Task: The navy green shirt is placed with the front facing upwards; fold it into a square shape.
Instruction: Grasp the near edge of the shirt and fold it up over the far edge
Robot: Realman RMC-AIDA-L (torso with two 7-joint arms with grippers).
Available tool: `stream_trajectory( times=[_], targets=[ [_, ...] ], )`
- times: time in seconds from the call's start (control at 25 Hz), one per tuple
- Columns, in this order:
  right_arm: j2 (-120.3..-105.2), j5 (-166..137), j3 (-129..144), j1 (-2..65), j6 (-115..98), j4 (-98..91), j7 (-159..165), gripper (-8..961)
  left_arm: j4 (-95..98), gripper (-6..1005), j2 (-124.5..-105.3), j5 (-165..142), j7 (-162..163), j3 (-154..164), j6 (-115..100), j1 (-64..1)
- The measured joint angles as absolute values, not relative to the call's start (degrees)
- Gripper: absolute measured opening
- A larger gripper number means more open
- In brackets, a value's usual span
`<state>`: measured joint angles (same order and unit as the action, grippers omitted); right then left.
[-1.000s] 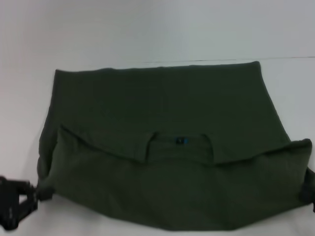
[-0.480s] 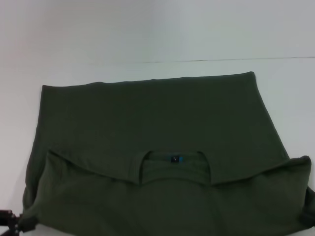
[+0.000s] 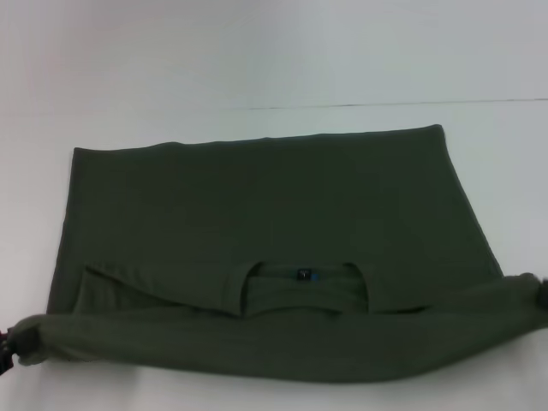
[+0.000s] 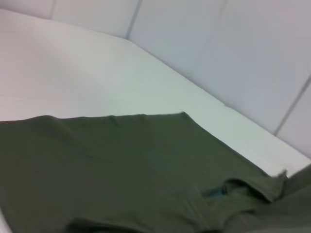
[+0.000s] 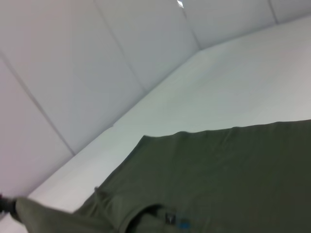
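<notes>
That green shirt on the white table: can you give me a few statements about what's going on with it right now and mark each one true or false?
1. The navy green shirt lies on a white table. True.
2. Its near edge is gathered into a thick band stretched between the table's two sides. True; the band runs from the left gripper to the right gripper.
3. The neck label is red. False; it is blue.
4. The shirt is already a neat square. False; it is a wide shape, not yet square.
5. The far hem is bunched up. False; it lies flat.
</notes>
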<state>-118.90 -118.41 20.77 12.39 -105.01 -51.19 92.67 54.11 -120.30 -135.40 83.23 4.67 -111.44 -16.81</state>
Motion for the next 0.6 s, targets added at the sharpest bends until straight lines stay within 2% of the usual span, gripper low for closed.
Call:
stream_trajectory(
  times=[0.28, 0.6],
  targets=[
    [-118.52, -118.9, 20.7, 18.5, -103.0, -56.9, 106.9, 42, 52.9, 72, -119.76, -135.2, 88.9, 1.4, -108.8, -19.6],
    [-117.16, -119.0, 22.2, 25.1, -94.7, -55.0, 110.9, 43, 49.0, 74, -118.66, -132.9, 95.4, -0.1, -102.0, -23.7]
  ],
)
